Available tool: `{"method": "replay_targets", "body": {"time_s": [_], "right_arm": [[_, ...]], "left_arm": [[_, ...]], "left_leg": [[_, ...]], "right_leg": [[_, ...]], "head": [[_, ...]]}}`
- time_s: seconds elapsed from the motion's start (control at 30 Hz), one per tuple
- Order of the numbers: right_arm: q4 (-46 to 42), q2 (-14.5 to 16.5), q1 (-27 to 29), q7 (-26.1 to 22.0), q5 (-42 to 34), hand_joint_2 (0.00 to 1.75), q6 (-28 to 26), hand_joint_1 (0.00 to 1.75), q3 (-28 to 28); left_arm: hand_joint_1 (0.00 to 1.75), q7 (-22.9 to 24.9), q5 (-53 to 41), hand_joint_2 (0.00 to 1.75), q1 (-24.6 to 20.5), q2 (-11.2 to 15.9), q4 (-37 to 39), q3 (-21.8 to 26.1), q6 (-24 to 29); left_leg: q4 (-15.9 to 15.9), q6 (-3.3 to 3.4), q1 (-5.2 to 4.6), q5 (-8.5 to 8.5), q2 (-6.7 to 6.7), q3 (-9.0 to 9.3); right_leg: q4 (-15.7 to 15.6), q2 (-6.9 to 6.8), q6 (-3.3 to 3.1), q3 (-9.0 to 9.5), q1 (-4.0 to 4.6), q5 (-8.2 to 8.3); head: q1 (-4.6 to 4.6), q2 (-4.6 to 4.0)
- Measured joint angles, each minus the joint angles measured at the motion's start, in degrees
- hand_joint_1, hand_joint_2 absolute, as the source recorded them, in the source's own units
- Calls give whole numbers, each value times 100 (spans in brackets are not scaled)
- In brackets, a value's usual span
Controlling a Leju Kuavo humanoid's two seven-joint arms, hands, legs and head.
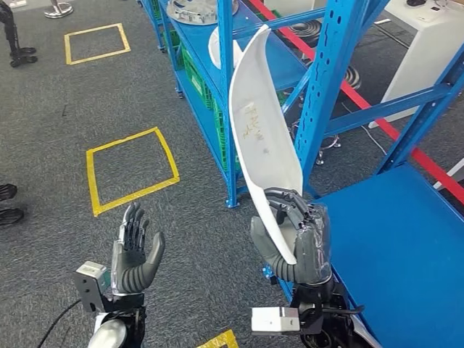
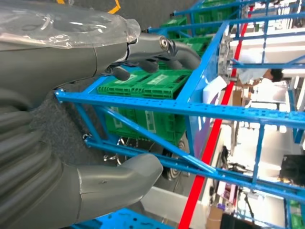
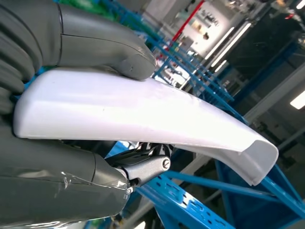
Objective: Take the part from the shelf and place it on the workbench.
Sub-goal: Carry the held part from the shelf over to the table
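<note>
Part [image 1: 262, 138] before shelf [image 1: 219, 87]

A blue shelf [image 1: 230, 87] is seen standing on the grey carpet floor [image 1: 49, 123]. Green crates [image 1: 199, 83] are kept on its low level, and a metal part [image 1: 199, 9] on a higher one. Yellow tape squares [image 1: 131, 168] are marked on the floor. A blue workbench [image 1: 404, 254] is placed beside the shelf.

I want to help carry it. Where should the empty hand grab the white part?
Probably the upper half of the white part, from its left side. It stands nearly upright, the right hand already grips the bottom end, and the open left hand waits on that side.
</note>
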Motion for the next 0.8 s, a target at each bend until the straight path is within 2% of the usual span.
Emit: {"method": "replay_targets", "body": {"time_s": [0.03,0.07,0.1,0.13,0.17,0.2,0.27,0.3,0.33,0.37,0.4,0.47,0.5,0.53,0.57,0.6,0.63,0.67,0.7,0.73,0.77,0.8], "right_arm": [[-1,0,1,7,-1,175,0,175,7],[-1,0,1,10,-1,175,0,175,13],[-1,0,0,12,-1,175,0,175,19],[-1,0,-1,13,-1,175,0,175,24],[-1,0,-4,14,-1,175,0,175,28],[-1,0,-7,16,-1,175,0,175,30],[-2,0,-17,26,-1,175,0,175,33],[-3,0,-24,29,-1,175,0,175,34],[-4,0,-31,32,-1,175,0,175,35],[-5,0,-38,32,-2,175,0,175,36],[-5,0,-46,32,-2,175,0,175,37],[-6,0,-55,25,-3,175,0,175,39],[-6,0,-55,23,-3,175,0,175,41],[-6,0,-51,21,-3,175,0,175,42],[-5,-1,-46,21,-3,175,0,175,43],[-4,-1,-42,26,-4,175,0,175,44],[-3,-2,-41,27,-8,175,0,175,44],[-3,-2,-42,29,-12,175,0,175,45],[-3,-2,-43,31,-17,175,0,175,45],[-3,-2,-45,30,-21,175,0,175,46],[-3,-2,-45,29,-27,175,0,175,46],[-4,-2,-45,27,-34,175,0,175,49]], "left_arm": [[0,1,0,175,-9,0,4,-1,1],[0,1,0,175,-9,1,10,-1,1],[0,2,1,175,-3,2,17,-1,1],[0,2,1,175,3,5,25,-1,1],[0,3,1,175,5,9,29,-1,1],[0,3,1,175,4,11,31,-1,1],[0,0,1,175,-10,11,31,-1,3],[0,-1,2,175,-17,10,31,-1,7],[0,-3,2,175,-19,11,31,-1,16],[0,-5,3,175,-18,13,30,-1,25],[0,-9,2,175,-14,16,30,-1,33],[0,-17,3,175,-22,18,28,0,43],[0,-21,3,175,-27,14,28,1,44],[0,-21,3,175,-32,10,29,1,45],[0,-20,3,175,-28,7,30,1,45],[0,-19,4,175,-21,4,33,1,44],[0,-18,4,175,-15,4,37,1,44],[0,-17,5,175,-11,4,40,0,44],[0,-17,5,175,-10,4,43,1,44],[0,-17,5,175,-11,3,44,1,45],[0,-17,5,175,-13,3,45,1,46],[0,-17,6,175,-14,2,45,1,48]], "left_leg": [[420,-30,5,-184,160,-230],[786,-51,18,-311,222,-434],[995,-61,28,-346,247,-562],[963,-61,33,-267,262,-563],[699,-51,32,-101,294,-438],[266,-33,26,107,379,-211],[-477,26,-16,365,613,188],[-650,57,-40,401,674,280],[-686,87,-66,386,661,292],[-699,116,-73,387,580,291],[-716,147,-67,390,507,305],[-764,217,-35,405,368,346],[-776,246,-20,411,301,362],[-778,267,-20,408,228,364],[-777,279,-25,407,149,366],[-776,283,-29,405,63,369],[-773,283,-33,404,-30,375],[-769,282,-34,402,-126,384],[-762,276,-33,399,-219,395],[-752,265,-33,393,-307,402],[-734,247,-34,388,-391,394],[-722,220,-28,389,-466,378]], "right_leg": [[-2,-87,-14,-1,14,-5],[-2,-176,-19,-2,26,-15],[-2,-266,-21,1,32,-28],[-1,-354,-18,9,36,-43],[-1,-438,-10,25,37,-60],[-2,-517,3,50,38,-81],[-2,-638,48,97,61,-132],[-4,-687,77,120,70,-155],[-11,-737,110,142,77,-174],[-21,-794,143,172,73,-192],[-15,-773,180,198,59,-221],[251,-503,230,118,30,-418],[584,-313,242,-37,18,-596],[1012,-186,247,-250,19,-795],[1430,-133,252,-475,22,-946],[1722,-111,255,-648,26,-1011],[1776,-99,250,-717,26,-940],[1595,-82,236,-674,25,-757],[1223,-27,216,-535,24,-507],[779,120,190,-367,19,-270],[414,256,168,-222,9,-114],[174,366,150,-129,10,-32]], "head": [[-39,0],[-53,0],[-58,0],[-63,0],[-68,0],[-73,0],[-74,0],[-68,0],[-60,0],[-56,0],[-53,0],[-32,0],[1,0],[34,0],[69,0],[93,0],[108,0],[122,0],[136,0],[154,0],[160,0],[162,0]]}}
